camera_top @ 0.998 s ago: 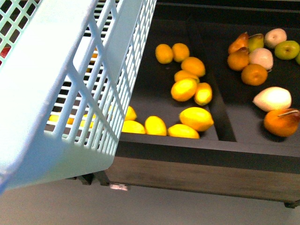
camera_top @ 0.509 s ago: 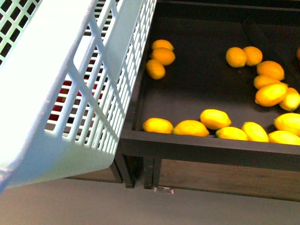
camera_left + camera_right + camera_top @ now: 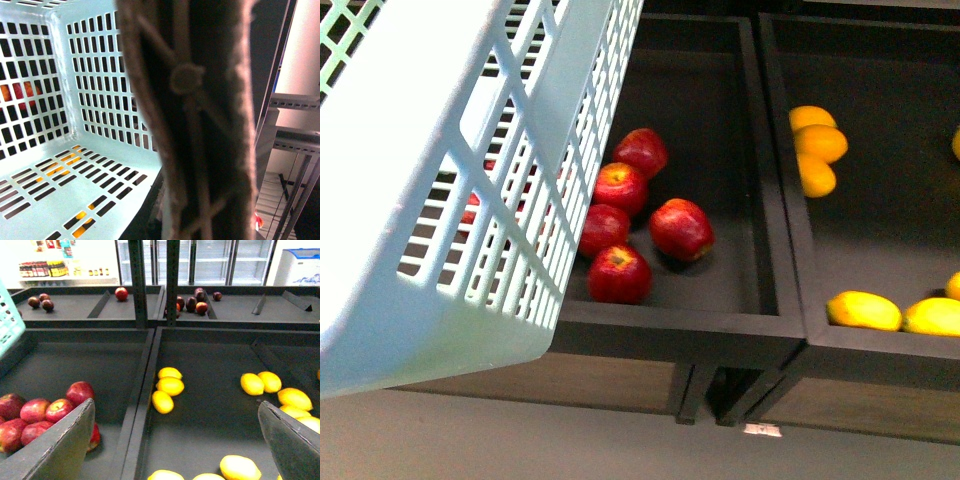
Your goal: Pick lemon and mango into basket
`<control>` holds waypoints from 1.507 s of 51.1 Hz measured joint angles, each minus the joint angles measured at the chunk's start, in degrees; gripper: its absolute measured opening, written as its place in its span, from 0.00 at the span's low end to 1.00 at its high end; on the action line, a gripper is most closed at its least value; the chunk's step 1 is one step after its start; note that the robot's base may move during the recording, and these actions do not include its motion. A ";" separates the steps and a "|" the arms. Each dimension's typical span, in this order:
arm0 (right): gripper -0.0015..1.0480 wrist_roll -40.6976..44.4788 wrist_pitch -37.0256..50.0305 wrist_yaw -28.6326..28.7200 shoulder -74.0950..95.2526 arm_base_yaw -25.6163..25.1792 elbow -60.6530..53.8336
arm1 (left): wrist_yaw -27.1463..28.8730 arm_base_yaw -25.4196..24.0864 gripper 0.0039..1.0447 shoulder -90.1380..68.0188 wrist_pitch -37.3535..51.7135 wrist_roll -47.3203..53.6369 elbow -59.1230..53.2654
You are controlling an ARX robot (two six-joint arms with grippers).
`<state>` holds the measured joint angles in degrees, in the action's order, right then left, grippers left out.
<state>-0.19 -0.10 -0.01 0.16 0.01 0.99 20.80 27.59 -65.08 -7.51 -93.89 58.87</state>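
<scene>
The pale blue-green basket (image 3: 450, 170) hangs tilted at the upper left of the front view, and its slotted inside (image 3: 65, 165) holds no fruit. Its brownish handle (image 3: 195, 125) fills the left wrist view. My left gripper is shut on that handle, and its fingers do not show. Three short oval lemons (image 3: 817, 146) (image 3: 169, 387) lie close together in the bin right of the apples. More lemons (image 3: 865, 310) (image 3: 240, 467) lie along that bin's front edge. My right gripper (image 3: 176, 404) hovers open above this bin, touching nothing.
Red apples (image 3: 640, 215) (image 3: 45, 412) fill the bin beside the basket. A raised dark divider (image 3: 775, 180) separates the two bins. More yellow fruits (image 3: 262, 383) lie further along. A rear shelf holds dark fruits (image 3: 195, 302) behind an upright post (image 3: 172, 280).
The front view has swept left along the bins, from the pears and oranges past the yellow fruits to the apples. The basket keeps its place in the view.
</scene>
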 joint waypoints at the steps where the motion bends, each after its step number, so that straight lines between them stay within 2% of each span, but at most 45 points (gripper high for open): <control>1: 0.92 0.02 -0.02 0.02 0.00 0.00 0.02 | -0.07 0.00 0.04 0.00 0.00 0.00 0.00; 33: 0.92 0.02 0.02 0.22 0.09 -0.02 0.02 | -0.28 -0.15 0.04 0.04 0.00 0.15 0.00; 42: 0.92 0.02 0.02 0.24 0.07 -0.02 0.00 | 1.31 -0.61 0.04 0.17 0.00 0.94 0.00; 49: 0.92 0.02 0.02 0.22 0.04 -0.02 0.02 | -0.37 -0.42 0.04 -0.15 -0.90 1.53 0.26; 53: 0.92 0.02 0.02 0.15 0.04 -0.02 0.00 | -2.82 -0.04 0.04 -3.39 -13.77 5.29 6.62; 54: 0.92 0.02 0.02 0.22 0.04 -0.02 0.00 | -3.61 0.20 0.04 -5.57 -19.52 9.40 9.94; 57: 0.92 0.02 0.02 0.20 0.04 -0.02 0.02 | -3.89 0.87 0.04 -10.19 -26.97 19.34 15.06; 62: 0.92 0.02 0.02 0.00 0.04 -0.02 0.02 | -4.24 1.51 0.04 -17.79 -26.10 26.47 18.88; 69: 0.92 0.02 0.02 0.02 0.04 -0.02 0.02 | -5.95 2.56 0.04 -24.70 -23.32 27.26 23.37; 77: 0.92 0.02 0.02 0.02 0.04 -0.02 0.02 | -11.52 4.90 0.04 -33.79 -19.41 27.19 31.56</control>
<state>-0.16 -0.08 0.01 0.21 -0.01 1.02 9.28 32.49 -98.87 -26.92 -66.70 90.43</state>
